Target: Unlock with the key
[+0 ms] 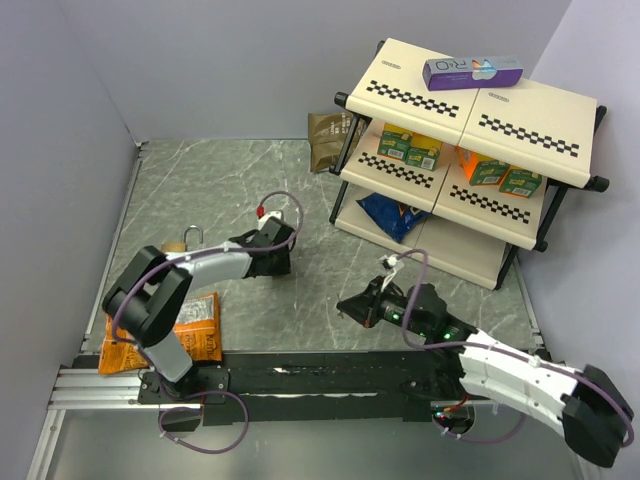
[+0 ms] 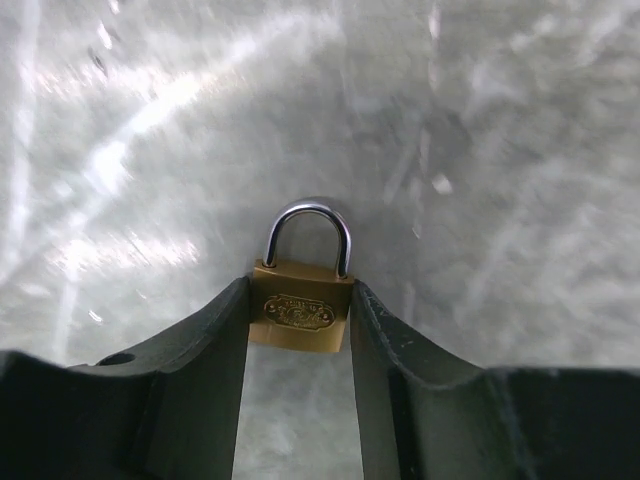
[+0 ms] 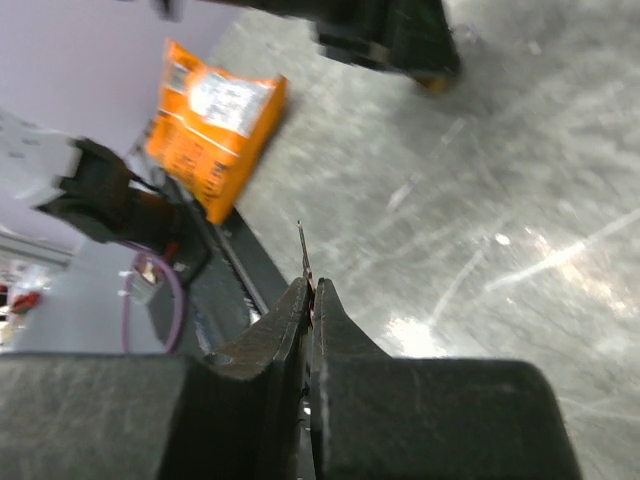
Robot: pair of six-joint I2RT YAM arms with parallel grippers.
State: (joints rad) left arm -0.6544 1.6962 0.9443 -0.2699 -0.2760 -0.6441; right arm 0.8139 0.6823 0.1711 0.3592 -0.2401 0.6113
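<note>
My left gripper (image 2: pixel 300 290) is shut on a small brass padlock (image 2: pixel 300 312) and grips its body from both sides, silver shackle (image 2: pixel 307 235) pointing away, just above the marbled table. In the top view this gripper (image 1: pixel 283 266) is left of centre. My right gripper (image 3: pixel 312 285) is shut on the key (image 3: pixel 303 250), a thin metal blade seen edge-on, sticking out past the fingertips. In the top view the right gripper (image 1: pixel 345 305) points left, a short way right of and nearer than the left gripper. The right wrist view shows the left gripper (image 3: pixel 390 35) with a bit of brass (image 3: pixel 433 82) under it.
A second brass padlock (image 1: pixel 188 240) stands behind the left forearm. An orange snack bag (image 1: pixel 190 330) lies at the near left. A three-tier shelf rack (image 1: pixel 470 150) with boxes and a blue bag (image 1: pixel 395 215) stands at the back right, a brown pouch (image 1: pixel 325 140) beside it.
</note>
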